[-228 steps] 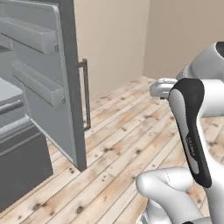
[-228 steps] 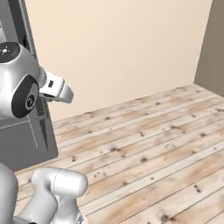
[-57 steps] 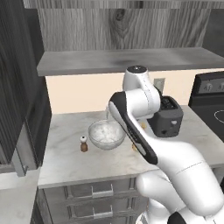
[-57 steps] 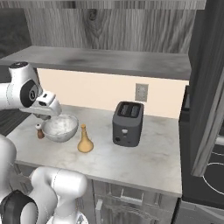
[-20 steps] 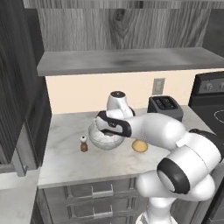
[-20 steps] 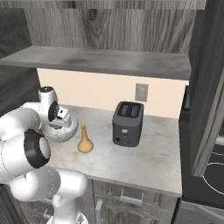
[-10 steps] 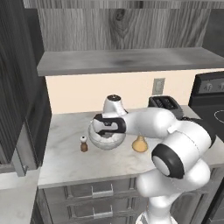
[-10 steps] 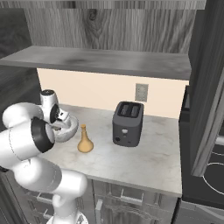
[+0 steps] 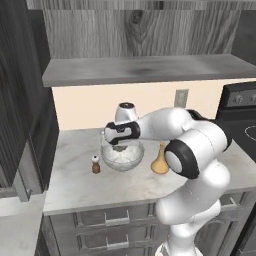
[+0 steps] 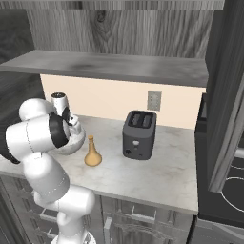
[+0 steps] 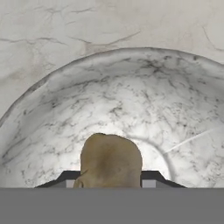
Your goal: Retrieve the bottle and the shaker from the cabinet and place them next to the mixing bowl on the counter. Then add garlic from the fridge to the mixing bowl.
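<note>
My gripper [image 11: 110, 179] is shut on the brownish-tan garlic [image 11: 110, 161] and holds it low inside the translucent mixing bowl [image 11: 131, 83]. In the left base view the hand [image 9: 120, 146] reaches down into the mixing bowl [image 9: 134, 159] on the marbled counter [image 9: 100, 186]. The small brown shaker [image 9: 95, 164] with its white top stands just left of the bowl. The tan gourd-shaped bottle [image 9: 160, 162] stands just right of it. In the right base view the bottle [image 10: 92, 154] stands beside the bowl [image 10: 73, 143], which my arm partly hides.
A dark toaster [image 10: 139, 127] sits on the counter [image 10: 157, 169] right of the bottle. The cabinet's grey shelf board [image 9: 150, 69] hangs over the worktop. A stove [image 9: 245, 131] borders the counter on the right, and grey drawers [image 9: 115, 217] run below.
Over the last second the hand has risen slightly at the bowl, still holding the garlic. Bottle and shaker have stayed put.
</note>
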Robot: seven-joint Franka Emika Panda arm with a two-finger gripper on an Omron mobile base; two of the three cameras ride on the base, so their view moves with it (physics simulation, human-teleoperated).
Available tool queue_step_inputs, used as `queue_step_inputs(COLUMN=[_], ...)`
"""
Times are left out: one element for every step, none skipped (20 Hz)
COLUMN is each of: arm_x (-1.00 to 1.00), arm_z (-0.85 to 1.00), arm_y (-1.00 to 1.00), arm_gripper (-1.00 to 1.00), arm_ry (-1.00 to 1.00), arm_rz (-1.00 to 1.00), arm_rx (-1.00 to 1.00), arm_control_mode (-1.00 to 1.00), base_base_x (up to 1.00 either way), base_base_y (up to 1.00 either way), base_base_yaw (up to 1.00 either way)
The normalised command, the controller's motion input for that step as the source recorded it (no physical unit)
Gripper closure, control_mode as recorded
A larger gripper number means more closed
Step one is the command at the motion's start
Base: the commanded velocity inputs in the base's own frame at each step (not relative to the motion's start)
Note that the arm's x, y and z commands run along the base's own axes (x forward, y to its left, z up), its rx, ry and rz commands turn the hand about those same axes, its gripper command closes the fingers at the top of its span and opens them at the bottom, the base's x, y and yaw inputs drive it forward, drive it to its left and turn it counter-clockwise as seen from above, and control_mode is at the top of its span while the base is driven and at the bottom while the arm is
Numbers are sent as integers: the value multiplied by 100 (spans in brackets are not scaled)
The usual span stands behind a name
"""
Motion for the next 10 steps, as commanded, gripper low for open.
queue_step_inputs(arm_x=[0,0,0,0,0,0,0,0,0,0], arm_z=[-10,-13,-14,-20,-23,-28,-34,-36,-41,-39], arm_y=[0,0,0,0,0,0,0,0,0,0], arm_gripper=[100,100,100,100,100,100,100,100,100,100], arm_ry=[1,1,1,0,1,1,2,2,3,3], arm_rz=[-1,-1,-1,-1,-1,-1,-1,-1,-1,-1], arm_rx=[0,0,0,0,0,0,0,0,0,0], arm_control_mode=[-100,-100,-100,-100,-100,-100,-100,-100,-100,-100], base_base_x=[0,0,0,0,0,0,0,0,0,0], base_base_y=[0,0,0,0,0,0,0,0,0,0], base_base_yaw=[0,0,0,0,0,0,0,0,0,0])
